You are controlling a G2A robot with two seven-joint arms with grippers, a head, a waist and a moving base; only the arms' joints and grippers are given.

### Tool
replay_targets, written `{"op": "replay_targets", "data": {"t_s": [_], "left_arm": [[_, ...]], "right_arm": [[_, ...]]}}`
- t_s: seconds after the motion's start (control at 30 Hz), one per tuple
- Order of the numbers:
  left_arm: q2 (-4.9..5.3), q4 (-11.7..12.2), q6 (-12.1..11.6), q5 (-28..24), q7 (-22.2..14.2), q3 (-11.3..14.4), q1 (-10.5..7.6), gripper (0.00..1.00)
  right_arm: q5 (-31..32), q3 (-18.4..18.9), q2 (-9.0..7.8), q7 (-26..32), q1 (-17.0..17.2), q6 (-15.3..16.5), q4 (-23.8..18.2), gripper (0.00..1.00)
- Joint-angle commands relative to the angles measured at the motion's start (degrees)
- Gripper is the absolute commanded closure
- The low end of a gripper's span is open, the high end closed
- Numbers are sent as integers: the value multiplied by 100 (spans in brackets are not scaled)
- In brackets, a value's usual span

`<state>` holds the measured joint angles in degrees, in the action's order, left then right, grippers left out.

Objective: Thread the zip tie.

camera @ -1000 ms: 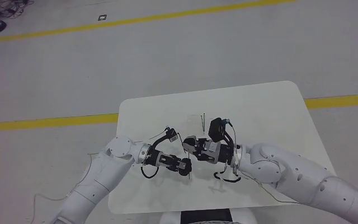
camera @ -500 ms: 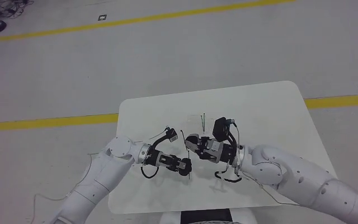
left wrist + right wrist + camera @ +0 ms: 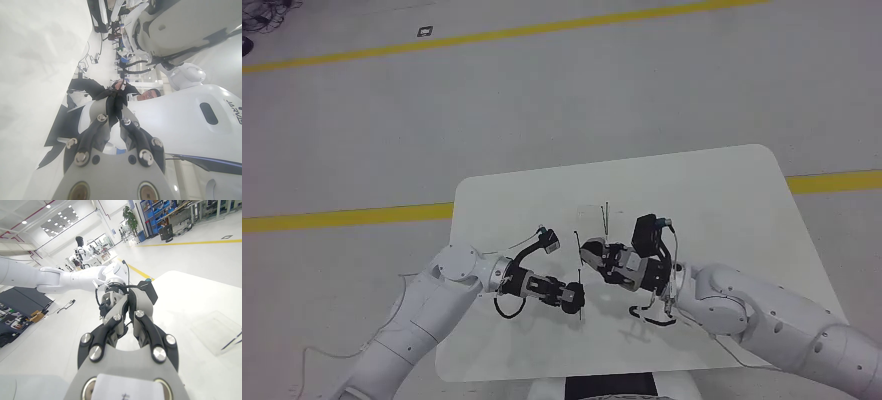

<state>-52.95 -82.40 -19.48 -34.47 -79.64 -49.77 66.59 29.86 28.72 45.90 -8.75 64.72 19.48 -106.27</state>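
In the last second we note the right end effector (image 3: 586,249), clenched on we cannot tell what, drawn slightly back to its side, left end effector (image 3: 576,297) unmoved, grasping the zip tie (image 3: 579,276) close by above the bench (image 3: 722,190); threading looks unfinished.

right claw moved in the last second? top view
Yes. The right claw has slid right in the top view, away from the left claw, ending nearly below the loose zip ties on the table.
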Motion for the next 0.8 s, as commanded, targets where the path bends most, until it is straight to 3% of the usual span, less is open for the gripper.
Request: {"op": "replay_targets", "data": {"t_s": [0.0, 0.77], "left_arm": [[0, 0, 0, 0, 0, 0, 0, 100], [0, 0, 0, 0, 0, 0, 0, 100]], "right_arm": [[22, -110, 13, -97, -68, 0, 68, 100], [-237, -1132, 123, -694, -846, 0, 580, 100]]}}
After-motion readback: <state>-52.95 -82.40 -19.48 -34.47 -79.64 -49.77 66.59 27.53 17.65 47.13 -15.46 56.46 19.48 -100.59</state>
